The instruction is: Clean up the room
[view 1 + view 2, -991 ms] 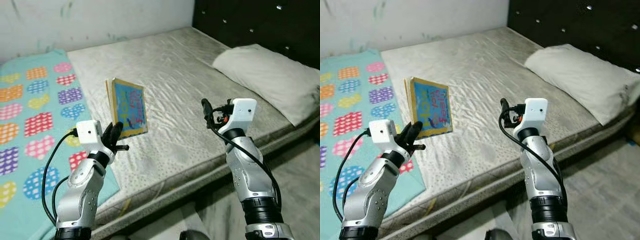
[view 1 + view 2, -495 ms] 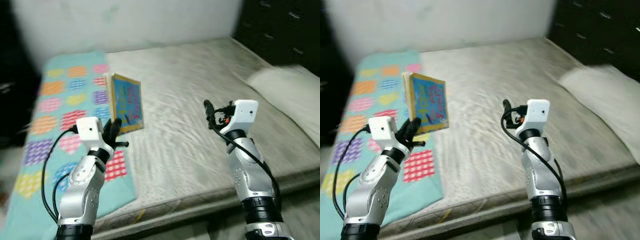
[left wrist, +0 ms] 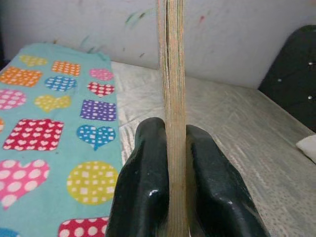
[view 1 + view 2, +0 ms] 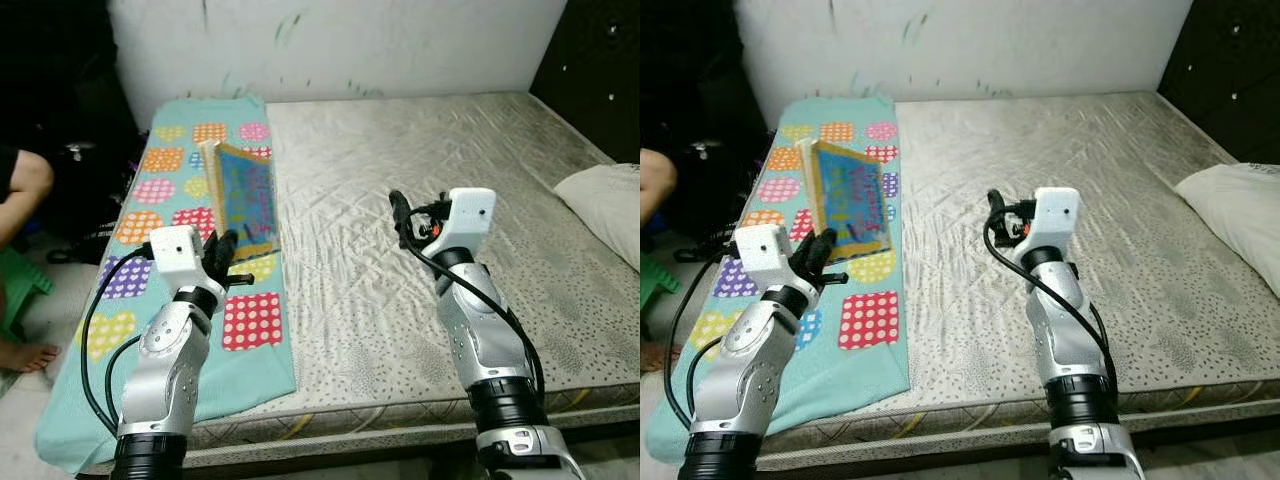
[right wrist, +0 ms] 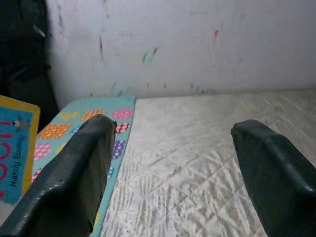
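- Left gripper (image 3: 170, 197) clamps the thin, stiff blue-and-yellow picture book (image 4: 245, 200) upright above the left teal heart-patterned blanket (image 4: 180, 290).
- Right gripper (image 5: 173, 168) fingers apart over the quilted grey mattress (image 4: 420, 160); white pillow (image 4: 610, 205) far right.

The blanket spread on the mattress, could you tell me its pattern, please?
Turquoise blanket with multicoloured dotted hearts and circles, clearest in the left eye view.

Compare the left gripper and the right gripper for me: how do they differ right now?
The left gripper is shut on the book, holding it upright above the patterned blanket; the right gripper is open and holds nothing. The left gripper sits over the blanket, the right gripper over the bare mattress. Both are raised above the bed.
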